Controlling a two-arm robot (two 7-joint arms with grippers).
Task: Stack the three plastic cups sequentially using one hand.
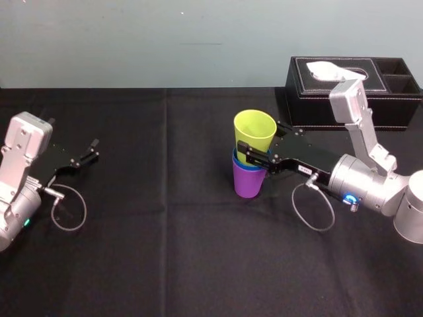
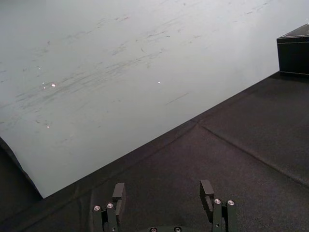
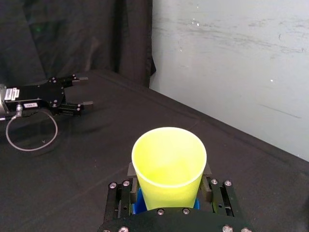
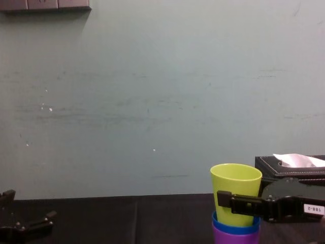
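Observation:
The three plastic cups stand nested upright at the middle of the black table. The purple cup (image 1: 248, 185) is at the bottom, and the blue cup (image 1: 245, 165) sits in it with only its rim showing. The yellow-green cup (image 1: 255, 129) is on top, sunk partway into the blue one. My right gripper (image 1: 248, 157) reaches in from the right, shut on the yellow-green cup's lower wall. In the right wrist view its fingers (image 3: 208, 173) press both sides of the yellow-green cup (image 3: 169, 159). My left gripper (image 1: 92, 152) rests open and empty at the far left.
A black leather tissue box (image 1: 350, 92) with a white tissue stands at the back right, behind my right arm. A grey cable loop (image 1: 316, 208) hangs from the right wrist, and another lies by the left arm. A pale wall rises behind the table's far edge.

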